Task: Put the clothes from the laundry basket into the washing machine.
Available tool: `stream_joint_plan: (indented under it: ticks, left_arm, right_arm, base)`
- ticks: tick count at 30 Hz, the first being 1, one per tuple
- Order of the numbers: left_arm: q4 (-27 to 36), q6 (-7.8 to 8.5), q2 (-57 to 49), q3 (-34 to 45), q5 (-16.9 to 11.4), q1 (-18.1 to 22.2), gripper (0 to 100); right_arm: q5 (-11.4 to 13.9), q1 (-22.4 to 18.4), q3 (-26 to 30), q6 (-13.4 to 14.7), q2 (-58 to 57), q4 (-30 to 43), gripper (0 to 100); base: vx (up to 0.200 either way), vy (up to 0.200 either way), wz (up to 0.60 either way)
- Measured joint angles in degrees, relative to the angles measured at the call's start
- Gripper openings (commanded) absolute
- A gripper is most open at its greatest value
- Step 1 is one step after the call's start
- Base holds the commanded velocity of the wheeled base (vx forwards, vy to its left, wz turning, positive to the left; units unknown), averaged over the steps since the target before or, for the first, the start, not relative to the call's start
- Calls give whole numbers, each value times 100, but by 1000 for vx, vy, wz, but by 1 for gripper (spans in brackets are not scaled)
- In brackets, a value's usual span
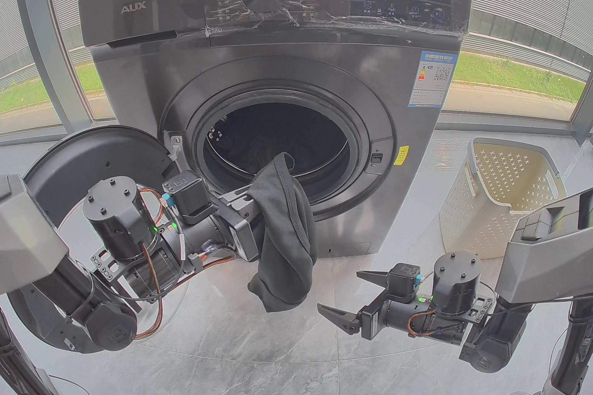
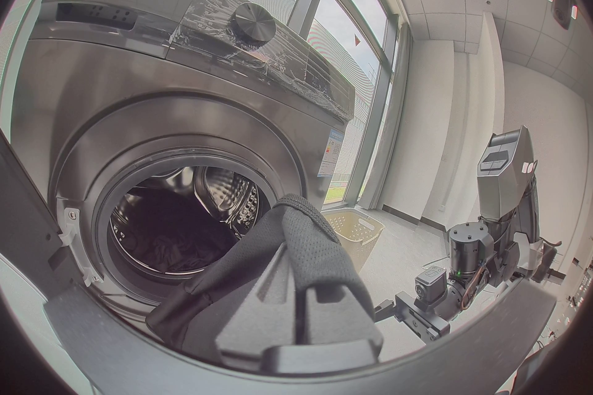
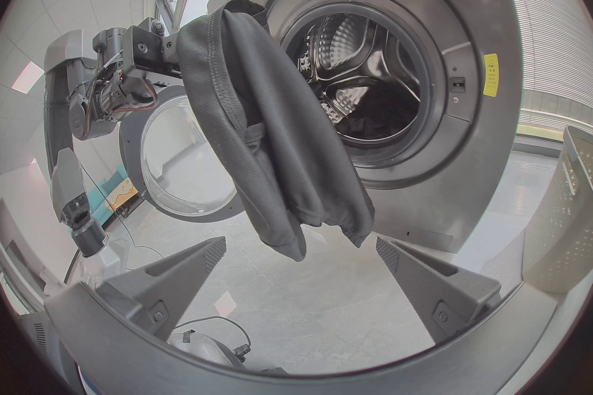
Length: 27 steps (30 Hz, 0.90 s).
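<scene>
Jaws of L gripper (image 2: pixel 301 297) part-hidden under dark garment (image 1: pixel 284 236); drum (image 1: pixel 278 137) contents indistinct.

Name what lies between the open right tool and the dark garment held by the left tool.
Nothing but bare floor separates the right tool from the garment; the head view shows it.

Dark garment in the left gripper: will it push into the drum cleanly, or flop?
Likely floppy: the dark garment hangs in limp folds from the left gripper, so it will probably drape rather than push. Its tail hangs below the drum opening, so it may catch on the lip. Seems light; one pinch holds it.
</scene>
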Motion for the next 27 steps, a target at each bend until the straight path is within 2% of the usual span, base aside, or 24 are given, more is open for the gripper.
stream_joint_plan:
  ticks: [8,9,18,24,27]
  left_arm:
    - [0,2,2,2,0,0,0]
    - [0,2,2,6,0,0,0]
    - [4,-2,0,78,-2,0,0]
    - [0,0,17,171,11,21,0]
    - [-2,6,33,212,22,40,0]
  right_arm:
    - [-11,140,-391,0,168,0,100]
    - [-18,140,-468,0,216,0,0]
    - [-71,74,-851,5,433,0,0]
    - [-90,77,-798,11,188,0,0]
    - [-233,63,-641,9,-62,0,0]
  base:
    - [0,0,0]
    - [0,0,0]
    - [0,0,0]
    - [0,0,0]
    - [0,0,0]
